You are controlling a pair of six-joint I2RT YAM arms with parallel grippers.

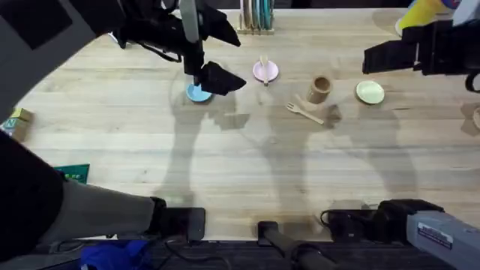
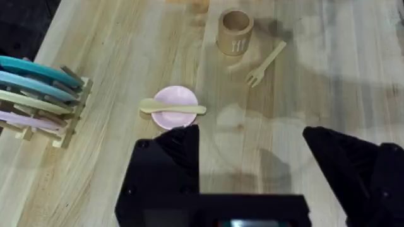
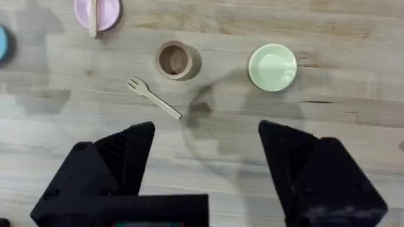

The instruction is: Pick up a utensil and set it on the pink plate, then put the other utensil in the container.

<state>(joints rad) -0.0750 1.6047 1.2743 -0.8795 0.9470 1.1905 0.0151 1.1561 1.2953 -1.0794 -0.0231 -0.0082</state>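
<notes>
The pale wooden utensil (image 2: 173,108) lies across the small pink plate (image 2: 175,118), seen from above as utensil (image 1: 264,67) on plate (image 1: 270,73). The wooden fork (image 1: 304,111) rests flat on the table just in front of the tan cylindrical container (image 1: 320,88), which stands upright. My left gripper (image 2: 252,157) hangs open and empty above the table, left of the pink plate and over a blue plate (image 1: 196,94). My right gripper (image 3: 205,157) is open and empty too, high up to the right of the fork (image 3: 153,99) and container (image 3: 177,60).
A yellow-green plate (image 1: 370,92) sits right of the container. A wooden rack (image 1: 256,19) with upright plates stands at the back. A small box (image 1: 19,120) and a green packet (image 1: 71,174) lie at the left edge. The table's front half is bare wood.
</notes>
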